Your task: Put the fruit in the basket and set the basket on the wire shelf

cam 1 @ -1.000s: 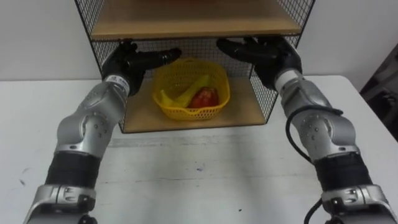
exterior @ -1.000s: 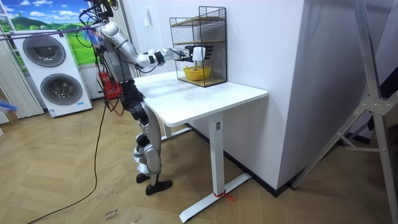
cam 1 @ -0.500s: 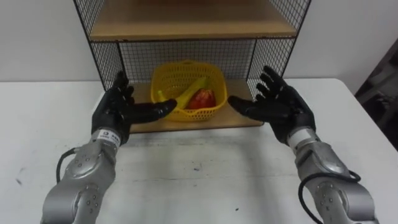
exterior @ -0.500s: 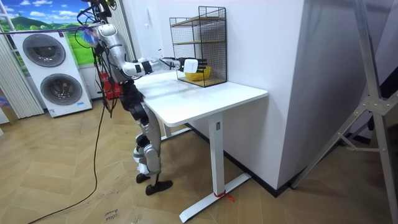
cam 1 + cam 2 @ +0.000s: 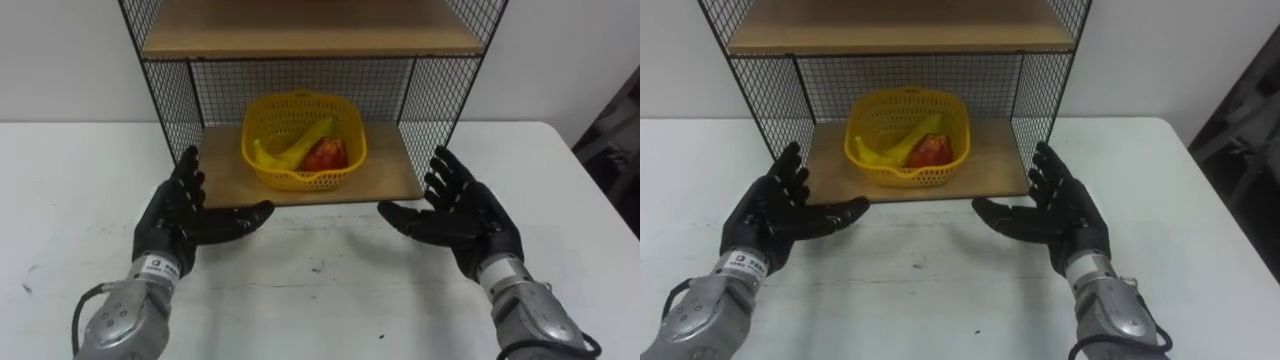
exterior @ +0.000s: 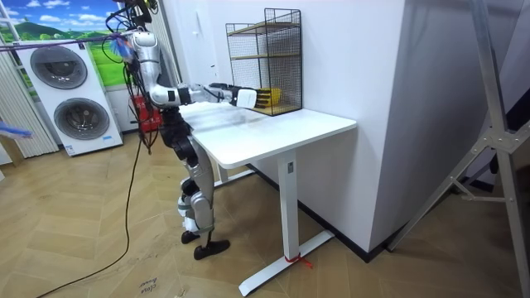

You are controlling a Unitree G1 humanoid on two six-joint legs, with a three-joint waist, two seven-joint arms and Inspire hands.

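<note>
Hands (image 5: 180, 215) (image 5: 465, 222) back; banana (image 5: 298, 150) diagonal in basket (image 5: 300, 181)

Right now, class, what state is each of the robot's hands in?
Left hand: open, holding nothing.
Right hand: open, holding nothing.

A yellow mesh basket (image 5: 303, 140) holding a banana (image 5: 300, 150) and red fruit (image 5: 325, 155) sits upright on the wire shelf's (image 5: 310, 175) lower board.
</note>
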